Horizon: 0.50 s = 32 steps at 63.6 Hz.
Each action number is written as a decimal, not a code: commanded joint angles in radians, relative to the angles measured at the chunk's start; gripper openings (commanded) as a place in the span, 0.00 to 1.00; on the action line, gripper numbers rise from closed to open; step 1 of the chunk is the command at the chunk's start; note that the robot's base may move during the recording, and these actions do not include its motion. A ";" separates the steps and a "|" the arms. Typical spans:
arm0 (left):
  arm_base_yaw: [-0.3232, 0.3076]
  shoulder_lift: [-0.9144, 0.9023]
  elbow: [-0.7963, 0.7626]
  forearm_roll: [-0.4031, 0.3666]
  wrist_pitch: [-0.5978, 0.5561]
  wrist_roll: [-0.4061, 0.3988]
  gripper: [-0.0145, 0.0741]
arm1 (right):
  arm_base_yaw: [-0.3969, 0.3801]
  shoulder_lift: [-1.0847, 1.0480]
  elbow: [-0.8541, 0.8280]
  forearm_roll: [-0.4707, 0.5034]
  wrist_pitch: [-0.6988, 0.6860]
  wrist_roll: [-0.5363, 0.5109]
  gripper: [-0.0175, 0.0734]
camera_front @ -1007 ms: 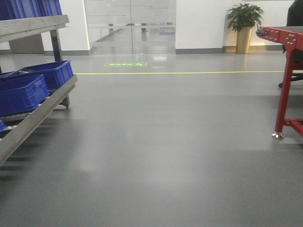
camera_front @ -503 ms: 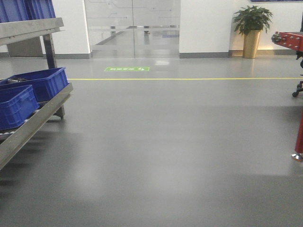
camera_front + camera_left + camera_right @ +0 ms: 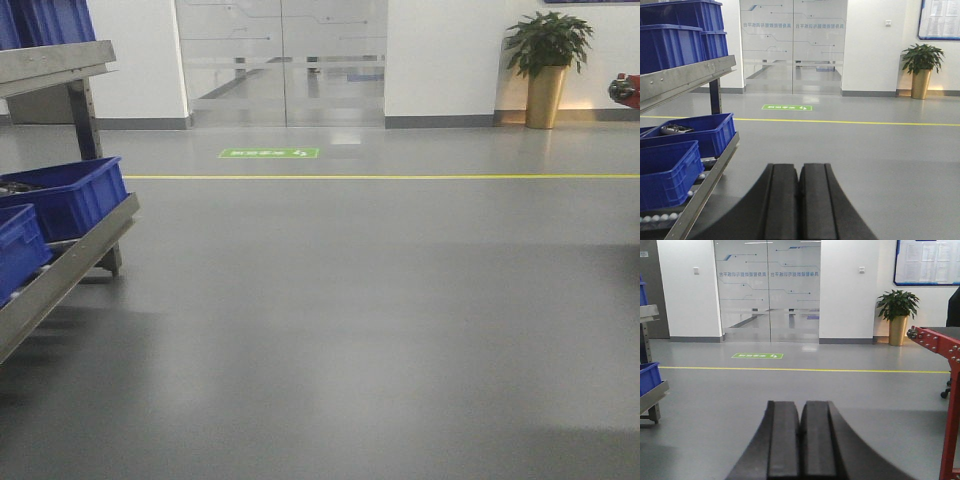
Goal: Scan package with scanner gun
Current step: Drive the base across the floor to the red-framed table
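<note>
Our left gripper (image 3: 799,172) had its jaws pressed together with nothing between them. Our right gripper (image 3: 801,410) was the same, pads meeting and empty. Neither the package nor the scanner gun showed in any view, so we could not say where either lay. A dark object (image 3: 675,129) sat in a blue bin (image 3: 710,132) on the metal rack (image 3: 695,75) to our left, too small to identify. Ahead were bare grey floor (image 3: 350,330), a yellow line (image 3: 400,177) and glass doors (image 3: 280,60). A red frame (image 3: 950,355) stood near on our right.

We judged the task hardly begun, with the main risk in travelling. The rack on one side and the red frame on the other left the base a lane, and a wide turn could have clipped either, especially as the front view showed almost none of the frame. With both jaws closed, we would also have had to open one before reaching for the gun, or risk knocking it aside.
</note>
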 commanded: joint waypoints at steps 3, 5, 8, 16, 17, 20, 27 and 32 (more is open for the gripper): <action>0.000 -0.004 -0.002 -0.004 -0.023 -0.001 0.04 | 0.001 -0.005 0.000 0.000 -0.029 -0.005 0.01; 0.000 -0.004 -0.002 -0.004 -0.023 -0.001 0.04 | 0.001 -0.005 0.000 0.000 -0.029 -0.005 0.01; 0.000 -0.004 -0.002 -0.004 -0.023 -0.001 0.04 | 0.001 -0.005 0.000 0.000 -0.029 -0.005 0.01; 0.000 -0.004 -0.002 -0.004 -0.023 -0.001 0.04 | 0.001 -0.005 0.000 0.000 -0.029 -0.005 0.01; 0.000 -0.004 -0.002 -0.004 -0.023 -0.001 0.04 | 0.001 -0.005 0.000 0.000 -0.029 -0.005 0.01; 0.000 -0.004 -0.002 -0.004 -0.023 -0.001 0.04 | 0.001 -0.005 0.000 0.000 -0.029 -0.005 0.01; 0.000 -0.004 -0.002 -0.004 -0.023 -0.001 0.04 | 0.001 -0.005 0.000 0.000 -0.029 -0.005 0.01; 0.000 -0.004 -0.002 -0.004 -0.023 -0.001 0.04 | 0.001 -0.005 0.000 0.000 -0.029 -0.005 0.01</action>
